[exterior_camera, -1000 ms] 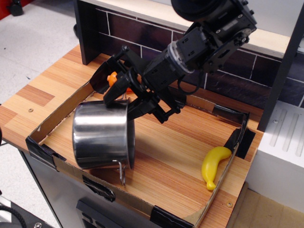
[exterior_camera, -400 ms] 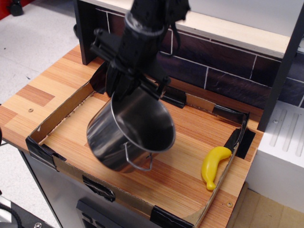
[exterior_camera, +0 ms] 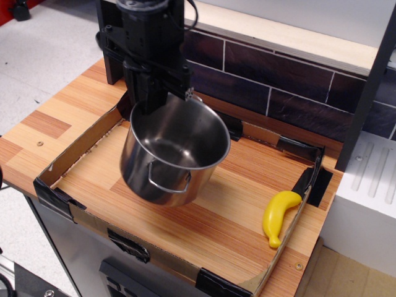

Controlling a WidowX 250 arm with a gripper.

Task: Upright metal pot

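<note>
The metal pot (exterior_camera: 162, 167) is a large shiny steel cylinder, nearly upright with its mouth up, tilted slightly toward the camera. One wire loop handle (exterior_camera: 168, 183) hangs at its near side. It sits at the left half of the cardboard tray (exterior_camera: 93, 218); whether its base rests on the tray floor I cannot tell. My black gripper (exterior_camera: 154, 94) comes down from above and is shut on the pot's far rim, next to the far handle.
A yellow toy banana (exterior_camera: 276, 216) lies at the tray's right edge. A dark tiled back wall (exterior_camera: 278, 80) with a shelf runs behind. A white unit (exterior_camera: 365, 204) stands to the right. The toy carrot is hidden.
The arm has swung from the right to above the pot. The pot has turned from lying on its side to mouth up.
</note>
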